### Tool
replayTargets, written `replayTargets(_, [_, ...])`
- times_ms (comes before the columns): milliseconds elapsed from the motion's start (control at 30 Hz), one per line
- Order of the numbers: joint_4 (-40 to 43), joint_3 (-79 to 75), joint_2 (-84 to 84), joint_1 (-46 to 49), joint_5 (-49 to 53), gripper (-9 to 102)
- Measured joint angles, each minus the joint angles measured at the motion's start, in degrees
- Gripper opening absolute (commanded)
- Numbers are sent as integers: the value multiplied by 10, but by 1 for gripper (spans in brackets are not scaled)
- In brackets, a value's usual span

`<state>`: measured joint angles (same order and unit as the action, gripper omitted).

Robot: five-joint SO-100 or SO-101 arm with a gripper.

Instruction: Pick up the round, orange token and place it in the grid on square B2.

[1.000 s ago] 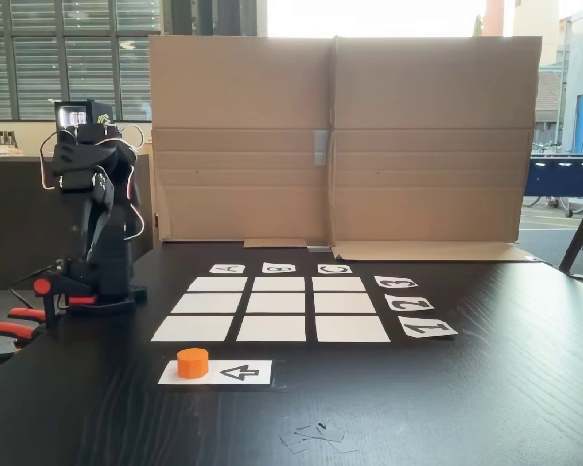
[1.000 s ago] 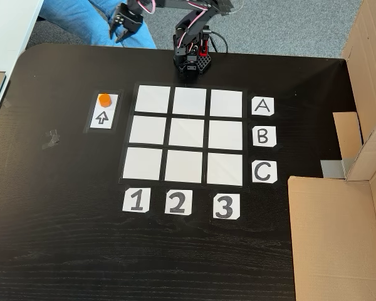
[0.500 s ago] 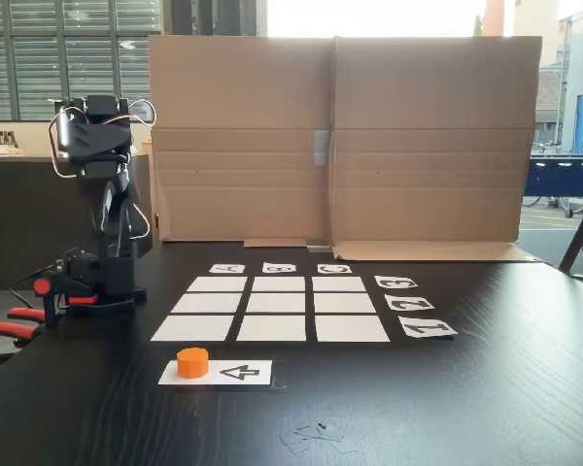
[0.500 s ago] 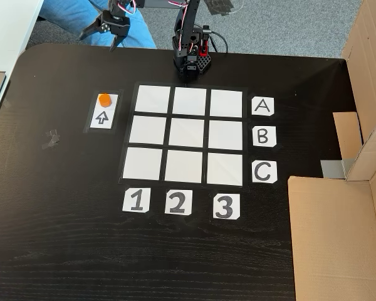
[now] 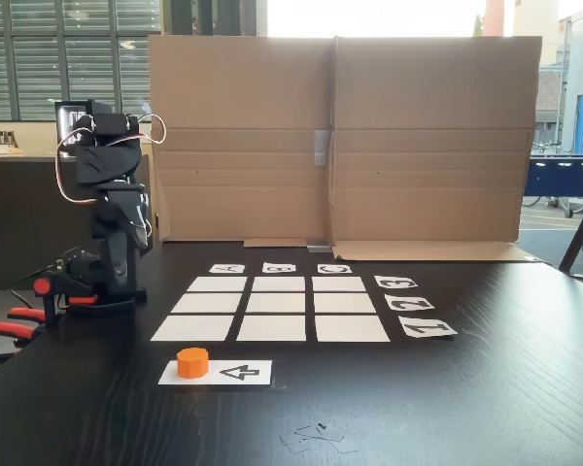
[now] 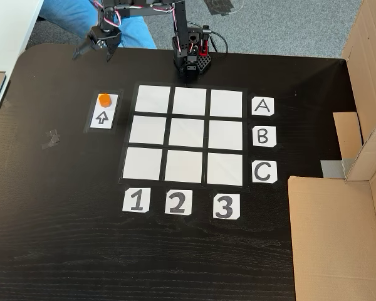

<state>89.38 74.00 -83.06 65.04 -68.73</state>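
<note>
Where the dark table (image 5: 486,388) runs nearest the low fixed camera, a few scraps of clear tape (image 5: 316,434) lie on the wood. Just behind them is the white strip with a black arrow (image 5: 235,372), and the round, orange token (image 5: 192,362) stands upright on its left end in this view, untouched. Beyond the strip is the grid (image 5: 272,309), nine white rectangles with number cards on the right and letter cards along the far edge; square B2 (image 5: 277,303), the centre one, is bare. Red-orange clamp handles (image 5: 12,322) stick out at the table's left edge, near the black arm (image 5: 112,233), which rises from its base beside the middle of the grid's left side. A folded cardboard screen (image 5: 340,136) closes off the back.

In the fixed view from above, the token (image 6: 104,99) sits at the top of the arrow strip (image 6: 103,111), left of the grid (image 6: 187,135), and the centre square (image 6: 187,133) is empty. The gripper (image 6: 92,52) hangs over the table's top left edge, well apart from the token, its two fingers splayed wide and pointing downward, with nothing between them and touching nothing. A person's leg in blue jeans (image 6: 75,17) shows behind it.
</note>
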Motion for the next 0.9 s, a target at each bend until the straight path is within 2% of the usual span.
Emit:
replayTargets(600, [0, -83, 148, -67, 172, 63])
replayTargets(900, [0, -121, 198, -104, 187, 63])
